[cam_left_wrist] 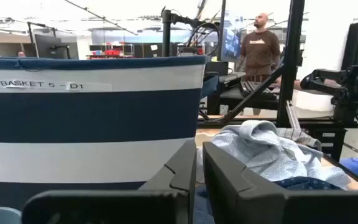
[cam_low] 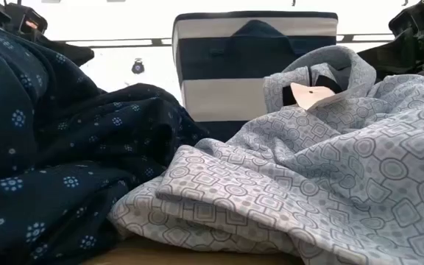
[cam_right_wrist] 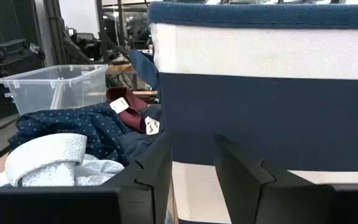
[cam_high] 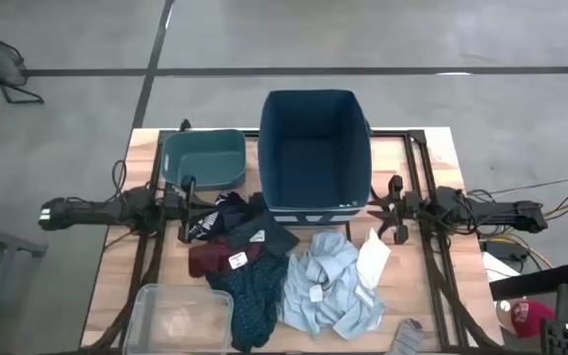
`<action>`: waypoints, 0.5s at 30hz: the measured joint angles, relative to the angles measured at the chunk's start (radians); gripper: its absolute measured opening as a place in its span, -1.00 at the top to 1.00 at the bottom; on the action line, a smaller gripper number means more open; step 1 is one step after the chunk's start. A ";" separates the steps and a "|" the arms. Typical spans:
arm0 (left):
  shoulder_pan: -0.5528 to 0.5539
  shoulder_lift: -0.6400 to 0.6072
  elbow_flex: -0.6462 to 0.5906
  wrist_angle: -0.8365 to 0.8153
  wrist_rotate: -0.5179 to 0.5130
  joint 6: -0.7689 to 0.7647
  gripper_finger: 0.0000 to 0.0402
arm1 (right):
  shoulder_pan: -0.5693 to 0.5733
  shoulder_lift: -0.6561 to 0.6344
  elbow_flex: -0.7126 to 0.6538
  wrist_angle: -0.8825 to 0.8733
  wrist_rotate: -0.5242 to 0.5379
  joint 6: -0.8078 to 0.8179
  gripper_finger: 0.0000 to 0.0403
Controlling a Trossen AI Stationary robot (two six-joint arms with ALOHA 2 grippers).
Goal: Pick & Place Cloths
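table (cam_high: 116, 296): cloths (cam_high: 284, 276) heaped between left gripper (cam_high: 187, 235) and right gripper (cam_high: 398, 235).

the low view cuts the navy patterned cloth (cam_low: 43, 147) at its left edge and the pale blue-grey cloth (cam_low: 330, 177) at its right. overhead, the clear bin (cam_high: 180, 318) runs off the bottom edge, and print on the paper tags (cam_high: 238, 259) is too small to read.
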 joint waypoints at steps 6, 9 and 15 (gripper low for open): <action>0.000 0.000 0.000 0.000 0.000 0.000 0.83 | 0.000 0.000 0.000 0.000 0.000 0.000 0.55; 0.000 0.000 0.000 0.000 0.000 0.000 0.83 | 0.000 0.000 0.000 0.000 0.000 0.000 0.60; 0.000 0.000 0.000 0.000 0.000 0.000 0.83 | 0.000 0.000 0.000 0.000 0.000 0.000 0.70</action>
